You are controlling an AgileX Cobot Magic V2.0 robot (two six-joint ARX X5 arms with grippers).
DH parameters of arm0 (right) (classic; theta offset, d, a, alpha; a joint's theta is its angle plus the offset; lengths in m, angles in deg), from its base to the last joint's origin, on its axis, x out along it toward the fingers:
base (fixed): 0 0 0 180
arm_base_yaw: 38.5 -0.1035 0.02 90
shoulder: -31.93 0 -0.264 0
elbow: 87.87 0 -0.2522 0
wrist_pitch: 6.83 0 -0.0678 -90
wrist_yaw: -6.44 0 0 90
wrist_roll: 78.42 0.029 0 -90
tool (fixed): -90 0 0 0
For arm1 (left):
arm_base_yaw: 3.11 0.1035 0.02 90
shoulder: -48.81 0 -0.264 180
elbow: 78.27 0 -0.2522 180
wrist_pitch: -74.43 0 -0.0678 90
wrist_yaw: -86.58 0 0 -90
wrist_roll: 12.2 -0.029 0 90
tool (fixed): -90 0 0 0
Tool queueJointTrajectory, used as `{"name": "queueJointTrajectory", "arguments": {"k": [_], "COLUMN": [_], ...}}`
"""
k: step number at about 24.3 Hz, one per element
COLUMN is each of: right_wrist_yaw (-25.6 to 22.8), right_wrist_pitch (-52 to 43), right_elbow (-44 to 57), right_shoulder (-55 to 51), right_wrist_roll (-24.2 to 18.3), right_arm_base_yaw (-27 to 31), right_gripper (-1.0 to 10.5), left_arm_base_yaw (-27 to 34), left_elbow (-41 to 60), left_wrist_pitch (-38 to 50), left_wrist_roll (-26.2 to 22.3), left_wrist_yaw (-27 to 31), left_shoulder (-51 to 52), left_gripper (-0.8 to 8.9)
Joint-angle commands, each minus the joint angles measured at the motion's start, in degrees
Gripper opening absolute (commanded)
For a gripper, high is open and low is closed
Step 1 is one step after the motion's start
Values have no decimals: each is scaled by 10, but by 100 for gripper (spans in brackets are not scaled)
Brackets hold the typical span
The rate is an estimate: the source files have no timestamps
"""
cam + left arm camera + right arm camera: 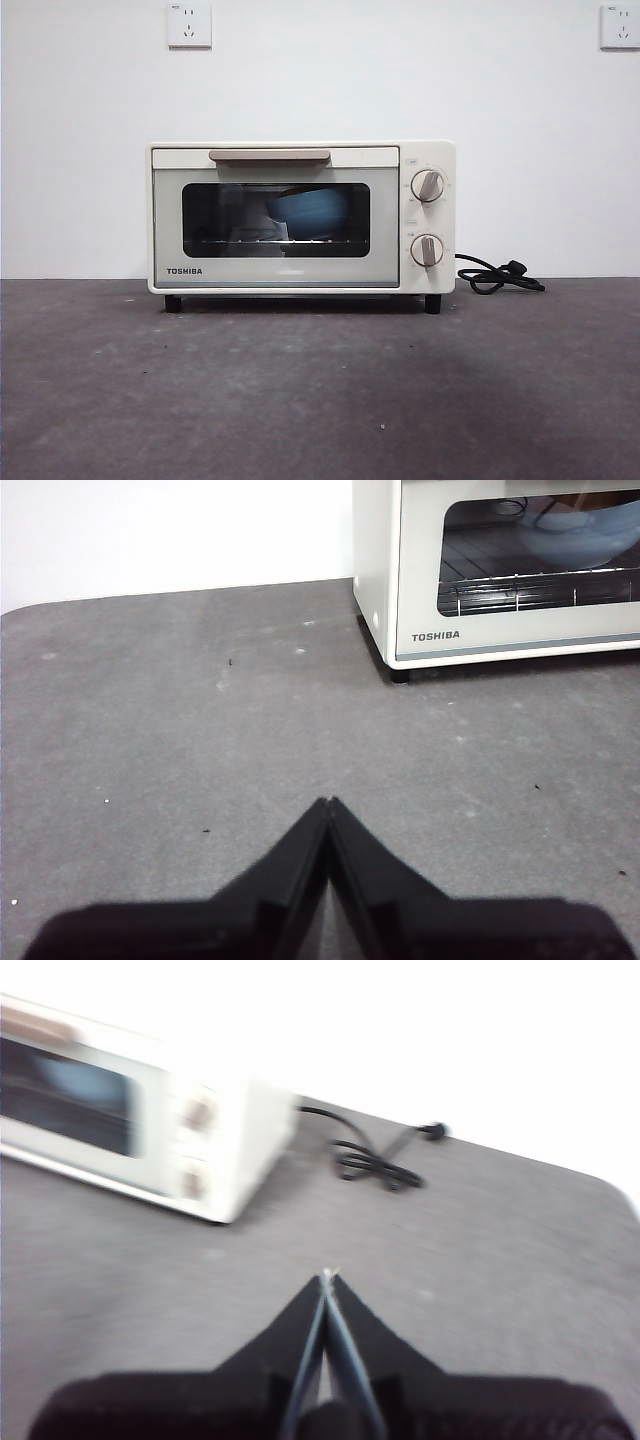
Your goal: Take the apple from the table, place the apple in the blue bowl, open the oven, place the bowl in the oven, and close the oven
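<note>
the toshiba toaster oven (301, 217) stands on the dark grey table (320, 390) with its door shut, beige bar handle (269, 155) up against the top of the front. through the dark glass the blue bowl (308, 213) sits on the wire rack (540, 590) inside. the apple cannot be made out; it is nowhere on the table in any view, so it is judged to be in the bowl, hidden by the rim and the glass.

judged progress: every step reads as done — apple off the table, bowl in the oven, door closed. nothing appears left but for the arms to rest.

left gripper (328, 802): jaws pressed together, holding nothing, hanging over bare table. the oven's front corner lies ahead of it and off to one side, well apart. right gripper (327, 1276): jaws likewise together and empty, over bare table; this view is blurred. the oven's knob side (197, 1145) lies ahead of it to one side, well apart.

other things: the black power cord (497, 275) lies coiled on the table beside the oven's knob end, plug loose. two wall sockets (189, 24) sit high on the white wall behind. nothing stands between either gripper and the oven.
</note>
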Motion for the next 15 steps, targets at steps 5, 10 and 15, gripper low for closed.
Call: {"name": "queueJointTrajectory", "arguments": {"k": [5, 10, 15], "right_wrist_yaw": [0, -27, -48], "right_wrist_pitch": [-209, -225, -192], "right_elbow": [207, 278, 299], "right_shoulder": [-98, -155, -185], "right_wrist_roll": [43, 64, 84], "right_arm_base_yaw": [51, 52, 50], "right_gripper": [2, 2, 2], "left_arm_base_yaw": [1, 1, 1], "left_elbow": [6, 6, 6], "left_wrist_pitch": [7, 7, 7], "left_wrist_roll": [5, 5, 4], "left_wrist_yaw": [1, 1, 1], "left_shoulder": [0, 0, -1], "left_gripper": [-3, -3, -4]}}
